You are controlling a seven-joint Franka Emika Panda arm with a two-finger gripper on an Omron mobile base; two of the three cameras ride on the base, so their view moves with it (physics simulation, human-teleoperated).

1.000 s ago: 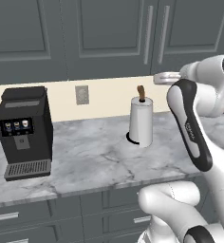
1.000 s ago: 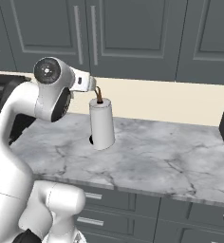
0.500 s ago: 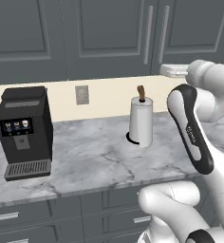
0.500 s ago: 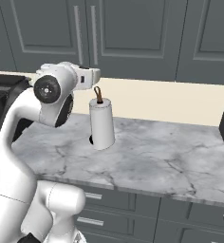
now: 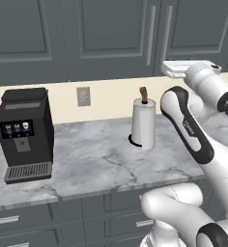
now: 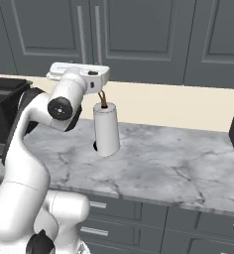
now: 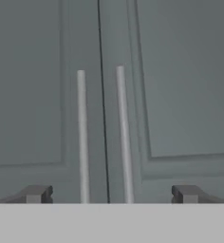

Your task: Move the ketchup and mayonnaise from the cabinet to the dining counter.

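Coffee machine sits at our left on the worktop, then the paper-towel roll. Above, the cabinet is closed, its two handles between our gripper's tips, which we hold wide apart and empty.

A black coffee machine stands at the left of the frame on a marble worktop fronted with grey drawers. Near the middle stands a white paper-towel roll, upright on its brown spindle. A grey wall outlet sits on the cream backsplash behind.
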